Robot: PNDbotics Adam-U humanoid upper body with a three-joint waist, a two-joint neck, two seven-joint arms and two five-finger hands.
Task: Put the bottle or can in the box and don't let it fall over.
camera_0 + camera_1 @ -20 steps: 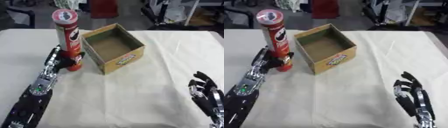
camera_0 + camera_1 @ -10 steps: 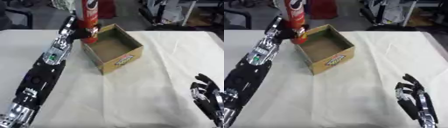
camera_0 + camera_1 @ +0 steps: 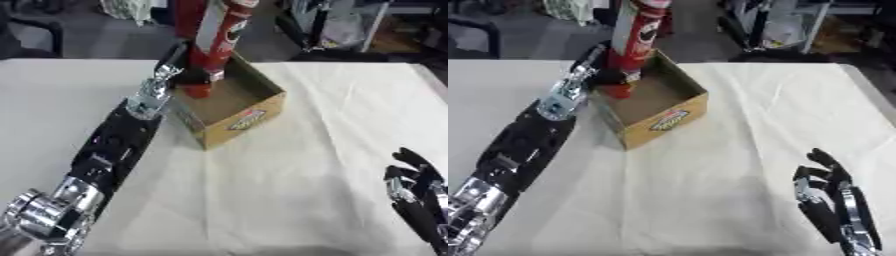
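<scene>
— What was the left hand [image 3: 184, 70] doing?

— Its black fingers were curled round the lower part of the tall red cylindrical can with the pale label [image 3: 214, 45], clamped on it near the base. The can leaned a little, its top tipped toward one o'clock, and its red bottom sat at or just over the near-left inner corner of the open brown cardboard box [image 3: 249, 107]. Whether the base touched the box floor I could not tell.

— Did the two eyes differ at all?

— Only slightly. The right eye view showed more of the can's label; both views cut the top off at the upper edge. The right eye view also showed the right hand [image 3: 833, 205] more fully.

— And the arm's pose?

— The left arm [image 3: 105, 150], black with silver joints, ran long and nearly straight from seven o'clock up toward twelve, wrist just beside the box's left wall. The right hand rested idle at five o'clock, fingers relaxed and pointing up, holding nothing, well apart from the box.

— Anything around them?

— The box sat askew on a cream cloth-covered table [image 3: 306, 200], a coloured sticker on its near side wall facing five o'clock.
</scene>
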